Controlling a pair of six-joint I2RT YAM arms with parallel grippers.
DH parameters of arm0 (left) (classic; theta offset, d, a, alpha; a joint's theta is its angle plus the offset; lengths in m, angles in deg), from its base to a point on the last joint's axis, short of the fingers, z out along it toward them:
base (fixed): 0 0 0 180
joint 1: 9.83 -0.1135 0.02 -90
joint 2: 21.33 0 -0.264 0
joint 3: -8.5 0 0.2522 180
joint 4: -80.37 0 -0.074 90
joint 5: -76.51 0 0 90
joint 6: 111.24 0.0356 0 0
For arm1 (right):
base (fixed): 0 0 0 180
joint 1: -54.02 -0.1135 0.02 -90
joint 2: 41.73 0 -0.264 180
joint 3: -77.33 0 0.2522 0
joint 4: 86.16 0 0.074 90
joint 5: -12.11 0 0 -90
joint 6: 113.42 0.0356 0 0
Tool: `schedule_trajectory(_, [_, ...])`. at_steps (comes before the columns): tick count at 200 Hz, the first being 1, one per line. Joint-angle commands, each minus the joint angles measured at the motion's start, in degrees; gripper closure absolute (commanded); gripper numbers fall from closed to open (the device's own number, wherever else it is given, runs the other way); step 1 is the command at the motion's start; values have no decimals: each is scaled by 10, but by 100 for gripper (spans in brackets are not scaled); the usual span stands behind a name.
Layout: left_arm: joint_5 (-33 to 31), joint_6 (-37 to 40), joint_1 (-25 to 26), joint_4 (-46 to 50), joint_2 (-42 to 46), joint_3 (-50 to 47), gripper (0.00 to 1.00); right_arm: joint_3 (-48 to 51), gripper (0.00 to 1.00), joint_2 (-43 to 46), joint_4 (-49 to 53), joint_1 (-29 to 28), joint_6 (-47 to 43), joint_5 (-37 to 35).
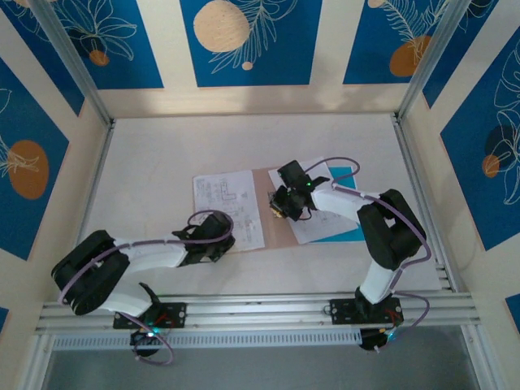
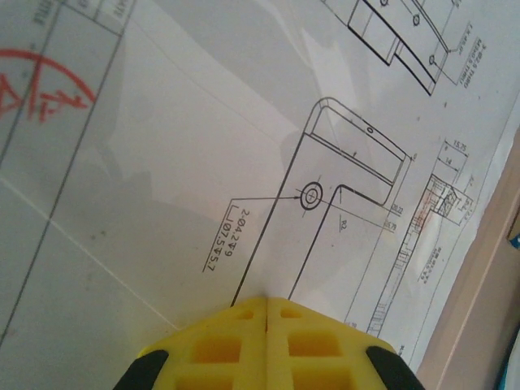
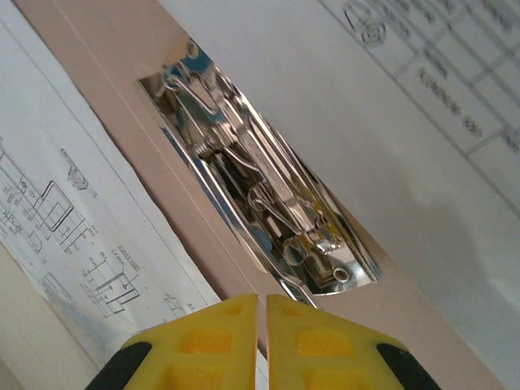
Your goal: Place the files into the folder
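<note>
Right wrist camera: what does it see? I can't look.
A yellow claw, almost shut, points at a shiny metal clip on a pinkish-brown folder. White printed sheets lie on either side of the clip.

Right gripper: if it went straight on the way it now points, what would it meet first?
The shiny metal clip on the folder, directly ahead of the right gripper; it may be touching the clip's lever, depth unclear.

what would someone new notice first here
The shiny metal clip set in the pinkish-brown folder, just ahead of the yellow right tool. Then the engineering drawing sheet with its L-shaped bracket outline and red stamp, just ahead of the left tool.
</note>
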State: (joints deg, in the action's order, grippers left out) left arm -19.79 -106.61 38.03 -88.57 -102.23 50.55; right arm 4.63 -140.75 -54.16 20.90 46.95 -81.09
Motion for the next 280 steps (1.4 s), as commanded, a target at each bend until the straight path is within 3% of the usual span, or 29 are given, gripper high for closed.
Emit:
schedule_trajectory(1, [-1, -45, 23, 63, -36, -19, 100, 5, 87, 2, -5, 1, 30, 19])
schedule_trajectory(92, [-5, -54, 30, 50, -44, -21, 100, 17, 85, -20, 11, 10, 42, 5])
schedule_trajectory(211, [-6, -58, 30, 46, -43, -28, 100, -32, 89, -58, 130, -23, 71, -106])
schedule_trajectory(280, [-10, -61, 31, 43, -43, -35, 100, -21, 89, -30, 73, -12, 59, -41])
